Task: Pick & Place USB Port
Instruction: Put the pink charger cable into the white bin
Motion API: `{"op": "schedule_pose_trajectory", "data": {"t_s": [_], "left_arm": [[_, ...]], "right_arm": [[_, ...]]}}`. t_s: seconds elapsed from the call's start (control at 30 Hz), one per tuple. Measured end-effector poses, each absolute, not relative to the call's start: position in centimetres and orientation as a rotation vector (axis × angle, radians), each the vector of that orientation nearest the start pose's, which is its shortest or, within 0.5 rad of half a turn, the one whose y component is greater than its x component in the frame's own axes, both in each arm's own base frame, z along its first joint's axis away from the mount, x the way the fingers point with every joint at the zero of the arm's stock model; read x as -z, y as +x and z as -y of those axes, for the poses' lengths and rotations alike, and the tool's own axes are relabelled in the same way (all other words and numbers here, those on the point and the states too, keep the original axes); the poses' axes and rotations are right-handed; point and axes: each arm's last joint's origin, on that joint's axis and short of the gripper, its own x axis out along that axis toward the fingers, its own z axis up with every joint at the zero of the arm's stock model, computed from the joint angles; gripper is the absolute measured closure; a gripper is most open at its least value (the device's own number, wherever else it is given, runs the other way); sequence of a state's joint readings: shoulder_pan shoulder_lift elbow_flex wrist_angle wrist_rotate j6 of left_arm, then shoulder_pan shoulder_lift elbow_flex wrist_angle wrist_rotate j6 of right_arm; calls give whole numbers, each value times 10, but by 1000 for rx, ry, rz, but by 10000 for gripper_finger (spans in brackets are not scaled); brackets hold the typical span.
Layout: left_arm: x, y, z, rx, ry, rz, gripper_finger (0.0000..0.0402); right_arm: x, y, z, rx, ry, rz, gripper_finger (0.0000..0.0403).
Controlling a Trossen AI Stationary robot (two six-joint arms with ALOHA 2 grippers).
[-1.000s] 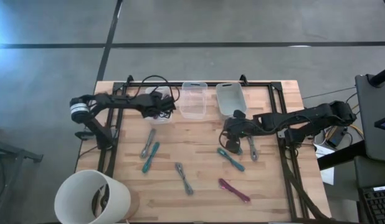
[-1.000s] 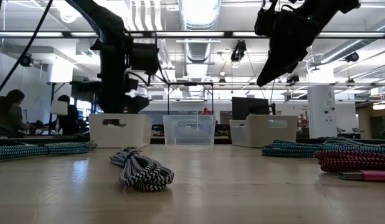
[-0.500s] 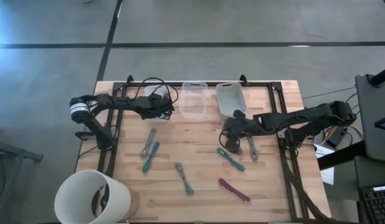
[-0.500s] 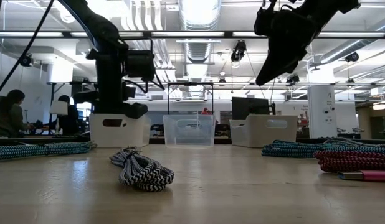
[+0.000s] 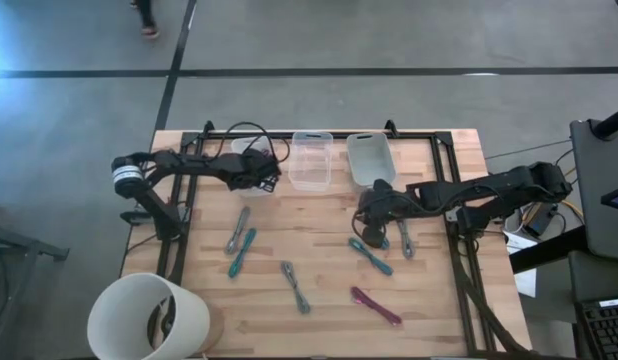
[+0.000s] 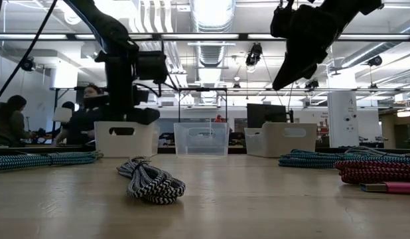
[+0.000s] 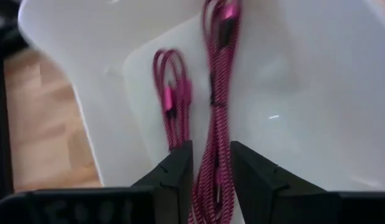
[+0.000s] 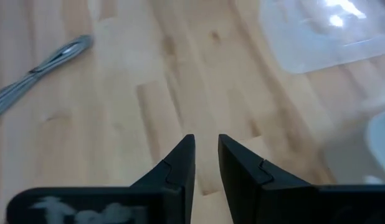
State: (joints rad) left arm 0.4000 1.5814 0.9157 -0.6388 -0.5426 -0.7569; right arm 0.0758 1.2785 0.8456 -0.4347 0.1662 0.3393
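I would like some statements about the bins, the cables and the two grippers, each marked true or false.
1. The left gripper is over a white bin that holds pink cables. True.
2. The right gripper grips a teal cable. False: nothing is between its fingers, only bare table below.
3. Three bins stand in a row at the table's far edge. True.
4. The clear middle bin holds a cable. False: no cable shows in it.
5. A black-and-white cable lies coiled on the table. True.

Bright ceiling strip lights [image 6: 211, 10] flare overhead — the pale wooden table [image 6: 258, 199] blurs up close; both wrist views soft.
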Motion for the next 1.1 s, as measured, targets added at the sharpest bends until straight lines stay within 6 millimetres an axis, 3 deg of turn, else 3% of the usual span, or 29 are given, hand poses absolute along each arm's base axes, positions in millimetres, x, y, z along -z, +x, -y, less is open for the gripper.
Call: {"op": "schedule_pose_trajectory", "data": {"t_s": [0.13, 0.33, 0.6, 0.87, 1.1], "left_arm": [[-186, 255, -124, -1208, -443, -965, 296], [-219, 261, -123, -1130, -375, -897, 296], [-258, 251, -103, -1030, -317, -778, 296], [-268, 243, -79, -953, -305, -725, 296], [-264, 246, -70, -918, -295, -721, 296]], "right_arm": [[-234, 252, -28, 171, 224, -846, 331], [-230, 247, -56, 22, 354, -925, 323], [-205, 248, -89, -111, 587, -1160, 314], [-163, 248, -129, -103, 680, -1421, 302], [-160, 266, -148, -96, 689, -1441, 292]]}}
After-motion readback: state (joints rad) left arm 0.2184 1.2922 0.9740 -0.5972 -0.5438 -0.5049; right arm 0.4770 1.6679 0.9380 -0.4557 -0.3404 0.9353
